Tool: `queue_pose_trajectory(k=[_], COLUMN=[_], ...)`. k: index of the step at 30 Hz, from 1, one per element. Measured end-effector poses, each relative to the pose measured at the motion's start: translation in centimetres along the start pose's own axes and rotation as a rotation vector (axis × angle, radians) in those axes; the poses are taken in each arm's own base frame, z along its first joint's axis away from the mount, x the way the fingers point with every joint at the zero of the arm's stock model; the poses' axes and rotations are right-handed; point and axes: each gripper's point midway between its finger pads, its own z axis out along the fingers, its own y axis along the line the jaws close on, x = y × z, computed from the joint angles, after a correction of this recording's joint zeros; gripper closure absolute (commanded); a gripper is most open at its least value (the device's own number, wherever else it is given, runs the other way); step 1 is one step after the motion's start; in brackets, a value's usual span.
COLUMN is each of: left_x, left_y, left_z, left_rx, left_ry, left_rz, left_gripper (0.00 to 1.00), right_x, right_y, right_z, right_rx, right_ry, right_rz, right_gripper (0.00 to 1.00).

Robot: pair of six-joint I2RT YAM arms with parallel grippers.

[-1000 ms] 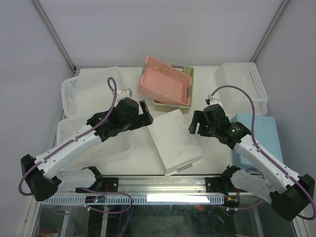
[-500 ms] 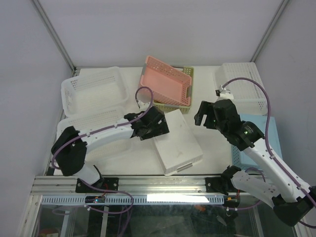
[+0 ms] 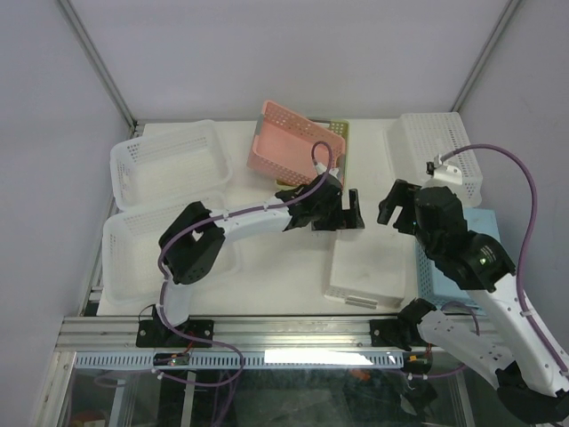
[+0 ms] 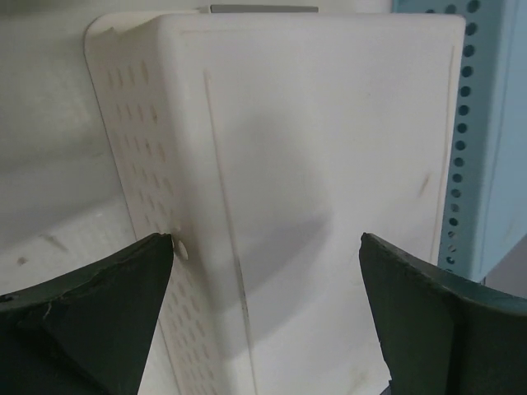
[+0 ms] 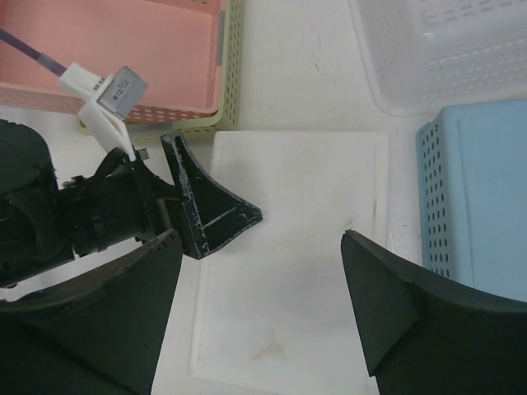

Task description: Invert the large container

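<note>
Finding the large white container [image 3: 369, 267] lying bottom-up toward 5 o'clock on the tabletop [image 3: 280, 267], flat base facing up, perforated walls running down, one long side sitting just beside the blue basket [image 5: 478, 197] at its 3 o'clock. Showing the left hand [image 3: 342, 215] spread wide at the container's 11 o'clock end, gripping nothing, fingers [image 4: 99, 321] straddling the upturned base; not being able to tell any contact. Showing the right hand [image 3: 400, 203] likewise parted and empty, hovering over the 1 o'clock corner. Seeing the pink basket [image 5: 123, 49] tilting inside the olive basket [image 5: 233, 66] at 12 o'clock.
</note>
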Motion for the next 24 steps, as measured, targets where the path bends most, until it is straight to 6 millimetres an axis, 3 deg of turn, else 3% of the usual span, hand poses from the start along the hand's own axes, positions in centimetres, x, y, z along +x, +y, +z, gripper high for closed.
queue_pose_trajectory(k=[4, 7, 11, 18, 21, 24], left_x=[0.1, 0.0, -0.3, -0.9, 0.3, 1.6], left_y=[-3.6, -4.5, -3.8, -1.1, -0.8, -0.1], left_z=[1.9, 2.4, 1.5, -3.3, -3.9, -3.8], left_rx=[0.111, 0.144, 0.142, 0.122, 0.126, 0.112], left_ry=[0.022, 0.020, 0.002, -0.031, -0.014, 0.012], left_rz=[0.022, 0.038, 0.063, 0.058, 0.064, 0.069], left_gripper=[0.01, 0.01, 0.01, 0.01, 0.01, 0.01], right_x=[-0.6, -0.5, -0.5, -0.9, -0.7, 0.1], right_y=[-0.7, -0.9, -0.9, -0.1, 0.7, 1.5], right_z=[-0.7, -0.6, -0.6, 0.3, 1.2, 2.8], right_rx=[0.024, 0.034, 0.033, 0.023, 0.016, 0.025], right_ry=[-0.022, -0.017, -0.015, -0.021, -0.005, 0.044], right_rz=[0.005, -0.002, -0.015, -0.028, -0.034, -0.053], right_gripper=[0.18, 0.16, 0.16, 0.13, 0.03, 0.01])
